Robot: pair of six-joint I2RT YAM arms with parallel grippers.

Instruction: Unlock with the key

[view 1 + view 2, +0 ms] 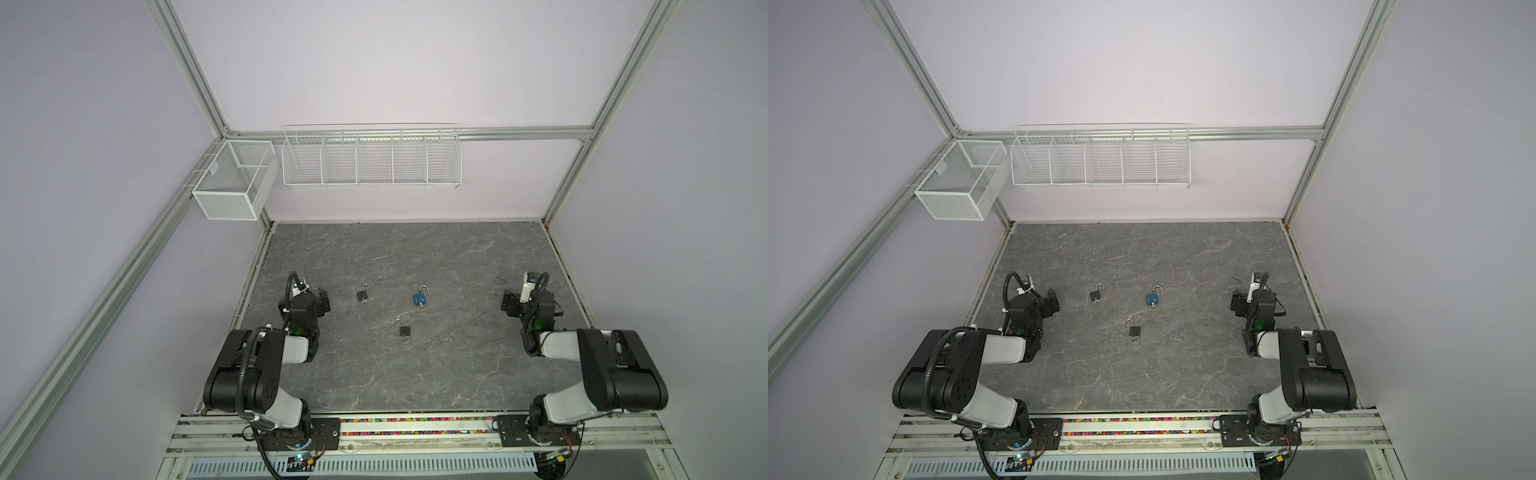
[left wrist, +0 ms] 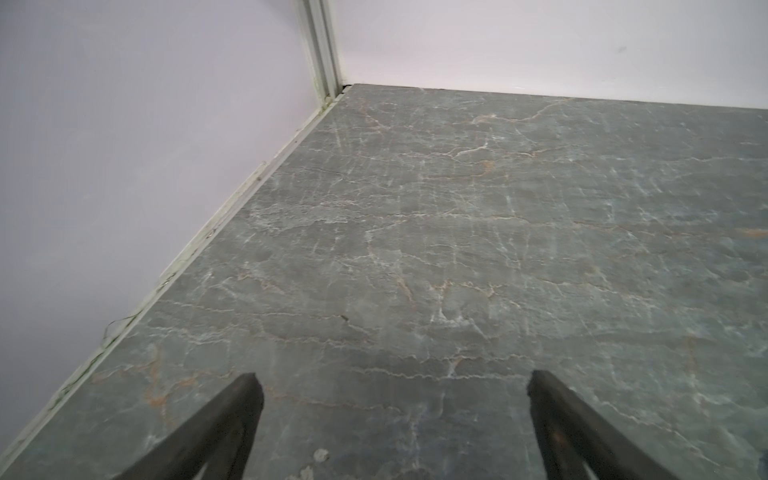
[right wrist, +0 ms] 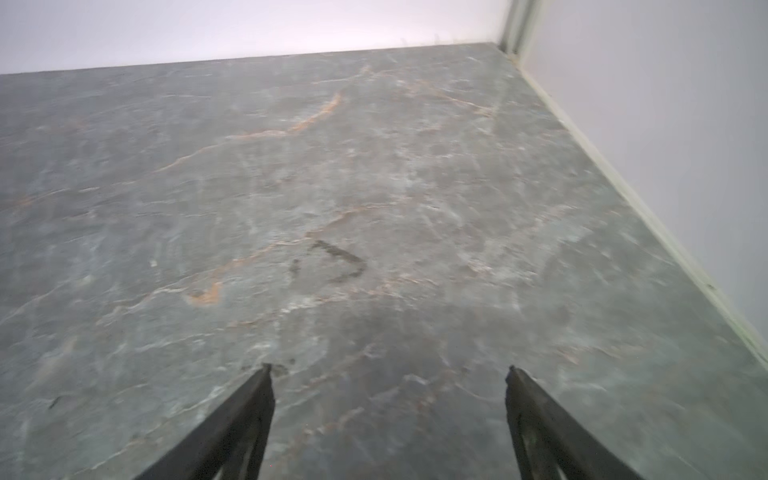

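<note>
On table (image 1: 415,374), blue padlock (image 1: 419,299) in both top views only.

We see three small padlocks lying flat on the grey surface (image 1: 415,257), near its middle and well apart from each other. Counting from the middle of the group, the far black padlock (image 1: 362,296) is at 10 o'clock, the blue padlock (image 1: 419,299) at 2 o'clock and the near black padlock (image 1: 404,331) at 6 o'clock. Each silver shackle (image 1: 422,288) points to about 12 o'clock and looks lifted open. A small silvery key (image 1: 421,308) sticks out at each body's 6 o'clock end.
</note>
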